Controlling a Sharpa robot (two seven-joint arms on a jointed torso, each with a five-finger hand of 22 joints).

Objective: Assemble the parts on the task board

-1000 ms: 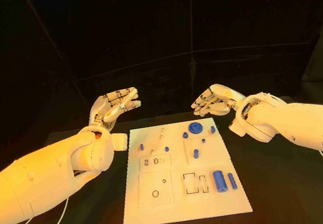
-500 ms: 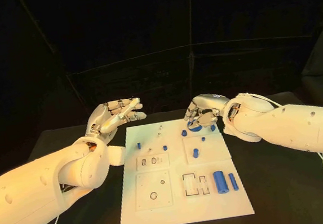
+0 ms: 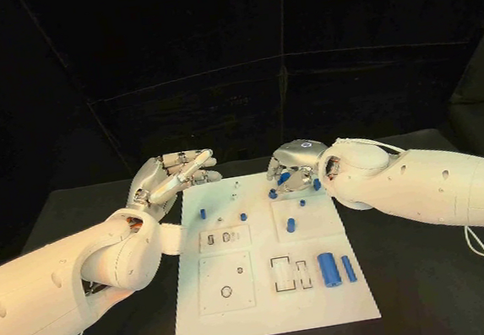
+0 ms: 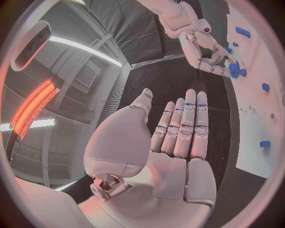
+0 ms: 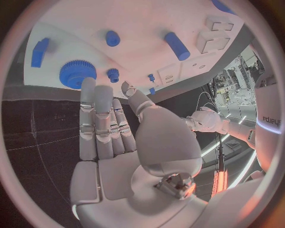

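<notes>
The white task board (image 3: pixel 274 299) lies in the middle of the black table (image 3: pixel 431 276). The right hand (image 3: pixel 292 170) hovers over its far end, fingers apart and holding nothing. The right wrist view shows what the head view hides: a blue gear (image 5: pixel 78 73) just beyond the fingertips (image 5: pixel 88 85). The left hand (image 3: pixel 172 176) is beside the board's far left corner, open and empty. Two blue cylinders (image 3: pixel 329 268) lie near the board's right edge. No writing on the board can be read.
</notes>
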